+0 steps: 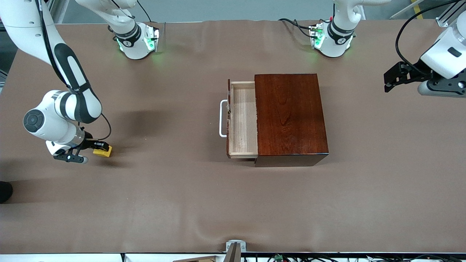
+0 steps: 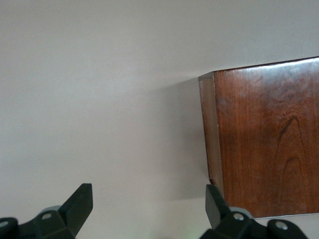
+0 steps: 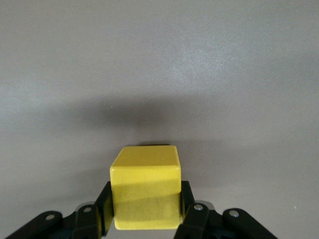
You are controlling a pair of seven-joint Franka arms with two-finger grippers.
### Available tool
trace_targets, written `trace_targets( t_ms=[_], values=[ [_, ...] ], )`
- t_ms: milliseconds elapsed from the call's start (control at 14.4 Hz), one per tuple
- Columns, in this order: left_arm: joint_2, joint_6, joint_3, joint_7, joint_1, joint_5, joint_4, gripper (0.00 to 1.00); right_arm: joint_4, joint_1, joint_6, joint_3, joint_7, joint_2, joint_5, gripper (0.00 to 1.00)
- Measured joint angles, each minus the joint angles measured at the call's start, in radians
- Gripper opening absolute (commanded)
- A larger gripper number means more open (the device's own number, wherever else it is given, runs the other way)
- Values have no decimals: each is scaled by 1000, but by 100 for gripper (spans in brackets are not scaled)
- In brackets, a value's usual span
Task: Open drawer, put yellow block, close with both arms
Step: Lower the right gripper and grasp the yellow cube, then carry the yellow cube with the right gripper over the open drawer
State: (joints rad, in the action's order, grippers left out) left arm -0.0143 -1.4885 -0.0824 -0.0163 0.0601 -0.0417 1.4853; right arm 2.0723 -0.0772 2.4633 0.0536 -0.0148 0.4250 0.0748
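Right gripper [image 1: 99, 148] clenched on the yellow block [image 1: 103, 150] a little above the table, toward the right arm's end of the table, well apart from the drawer [image 1: 243, 120]. Drawer pulled out of the reddish-brown box [image 1: 290, 115], tray bare inside. Left gripper [image 1: 389, 80] waiting with fingers spread, up over the left arm's end. Risk from here: shallow grip low on the cube, so possible slipping or twisting during lift; possible clipping of the drawer's dark front or white handle [image 1: 222, 118] on a low approach.

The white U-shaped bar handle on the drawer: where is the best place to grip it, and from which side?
Grip the white U-shaped bar handle at mid-bar, coming from the right arm's end of the table; the bar stands clear of the dark drawer front, leaving room for a finger.
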Motion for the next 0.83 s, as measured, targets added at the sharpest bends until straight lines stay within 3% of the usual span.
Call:
trace_targets(
  t_ms=[485,831],
  values=[
    [50,0,-12,0,-48,0,43,100,-60,91,-210,-11,285,-111,1,19],
    [55,0,-13,0,-51,0,50,100,-112,188,-291,-13,521,-140,1,19]
  ],
)
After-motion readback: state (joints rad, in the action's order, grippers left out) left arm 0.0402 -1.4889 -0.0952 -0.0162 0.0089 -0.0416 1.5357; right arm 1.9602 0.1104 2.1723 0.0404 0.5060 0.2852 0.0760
